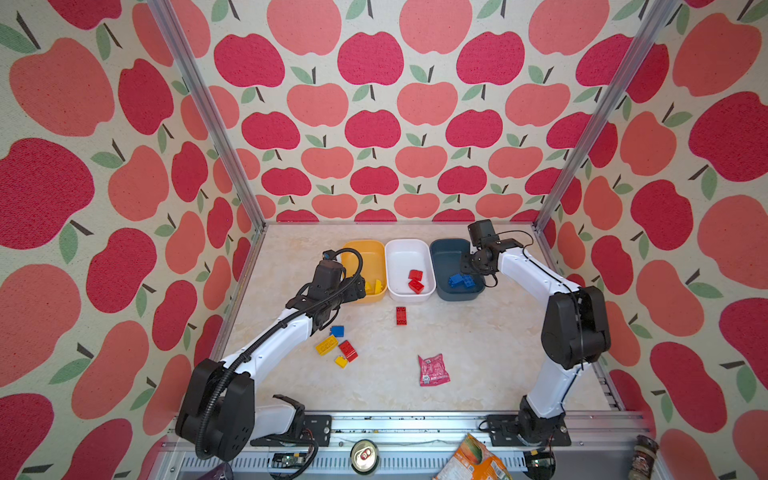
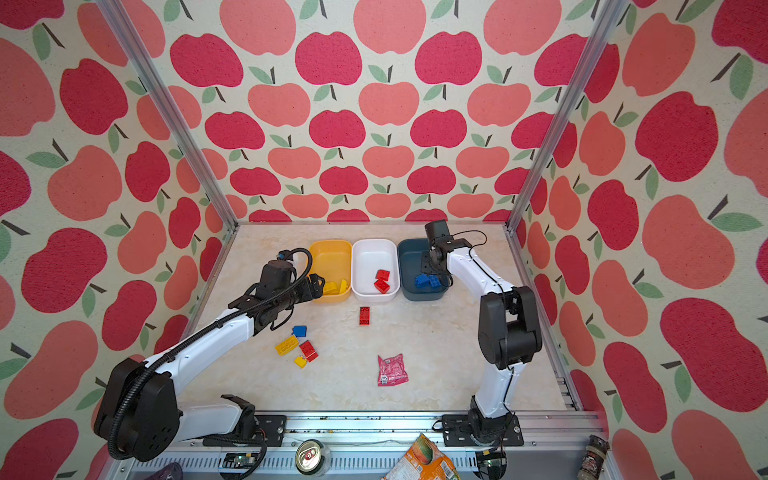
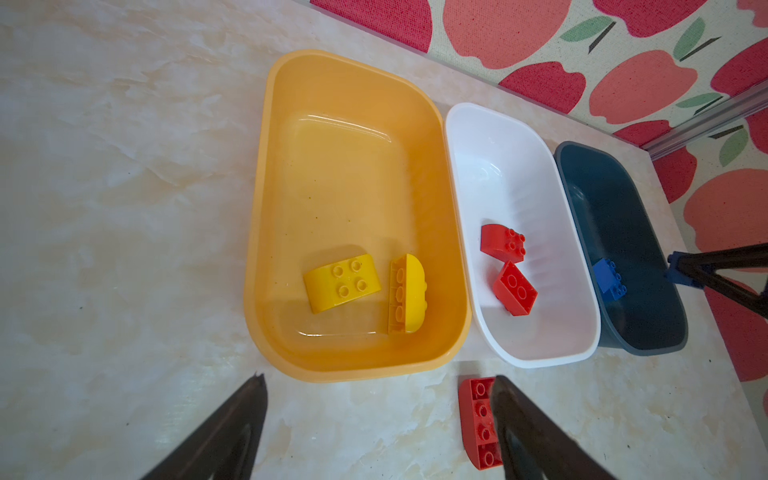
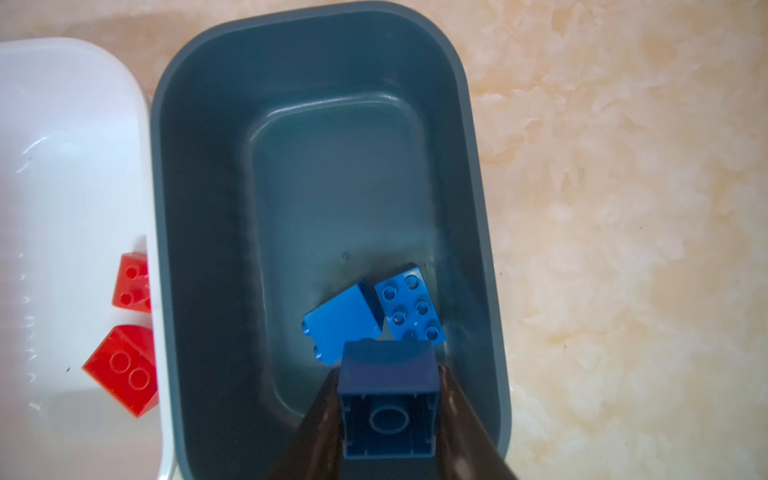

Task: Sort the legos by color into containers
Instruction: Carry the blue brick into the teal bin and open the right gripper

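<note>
Right hand is clamped on a blue brick over the blue-grey bin, with two blue bricks inside. Left hand is wide open and empty, at the yellow bin rim. I count five loose bricks on the tabletop, lower centre-left in both top views.

On my marble tabletop, a pink snack packet is lying flat toward five o'clock; a drink can and an orange bag are sitting past the six o'clock edge.
</note>
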`<state>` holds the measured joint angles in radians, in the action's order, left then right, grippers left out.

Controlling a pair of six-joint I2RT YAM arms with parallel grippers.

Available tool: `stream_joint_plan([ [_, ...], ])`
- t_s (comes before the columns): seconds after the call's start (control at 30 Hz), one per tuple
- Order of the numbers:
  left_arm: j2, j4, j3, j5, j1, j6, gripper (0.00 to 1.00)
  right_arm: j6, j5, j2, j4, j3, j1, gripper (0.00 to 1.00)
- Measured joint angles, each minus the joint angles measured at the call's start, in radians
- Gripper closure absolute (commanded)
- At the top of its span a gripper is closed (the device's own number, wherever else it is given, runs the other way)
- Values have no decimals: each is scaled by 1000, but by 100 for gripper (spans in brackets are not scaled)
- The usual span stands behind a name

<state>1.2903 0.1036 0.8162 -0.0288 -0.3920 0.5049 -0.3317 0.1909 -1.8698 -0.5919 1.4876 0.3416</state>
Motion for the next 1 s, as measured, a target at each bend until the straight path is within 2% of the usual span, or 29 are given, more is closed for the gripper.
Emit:
stream_joint_plan([
  [0.1,-7,1,-2,5,1,3,13,10,-2,-62,9,47,-9,68],
  [0.23,-11,1,-13,12,3,3,13,15,-7,-100,19,69,-10,42],
  [0.3,-11,4,-16,13,3,3,13,21,-11,-103,19,69,-10,38],
  [0.83,-11,3,-21,13,3,4,13,25,-47,-87,18,69,-10,34],
  [1.0,-11,0,-35,13,5,6,13,17,-57,-24,14,48,-3,28],
])
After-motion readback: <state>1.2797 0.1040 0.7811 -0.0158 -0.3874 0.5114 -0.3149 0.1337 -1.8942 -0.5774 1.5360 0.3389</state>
